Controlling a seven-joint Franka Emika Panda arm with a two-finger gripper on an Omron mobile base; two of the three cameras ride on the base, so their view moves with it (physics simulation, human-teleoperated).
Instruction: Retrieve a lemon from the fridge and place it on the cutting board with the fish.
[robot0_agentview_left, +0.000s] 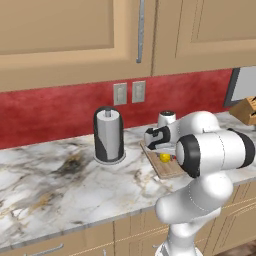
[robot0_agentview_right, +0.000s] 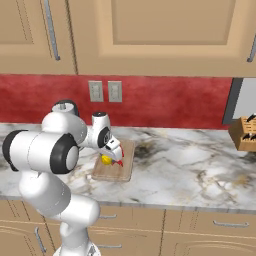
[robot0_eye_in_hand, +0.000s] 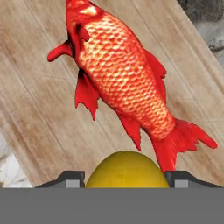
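You see the marble table (robot0_agentview_left: 45, 185) under tan cabinets (robot0_agentview_right: 150, 35), with a paper-towel holder (robot0_agentview_left: 108, 135) standing at its back. The cutting board (robot0_agentview_right: 125, 167) lies flat on the table beside the holder. The red-orange fish (robot0_eye_in_hand: 122, 74) lies on the board. Your gripper (robot0_eye_in_hand: 124, 177) hangs just above the board, its jaws clasping the lemon (robot0_eye_in_hand: 127, 170) right beside the fish's tail.

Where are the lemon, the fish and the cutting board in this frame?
lemon (robot0_eye_in_hand: 127, 169): hand view, on its rounded yellow top between the finger tips.
fish (robot0_eye_in_hand: 122, 74): hand view, on its scaly red-orange flank.
cutting board (robot0_agentview_right: 122, 172): right base view, on a bare part near its front right corner.
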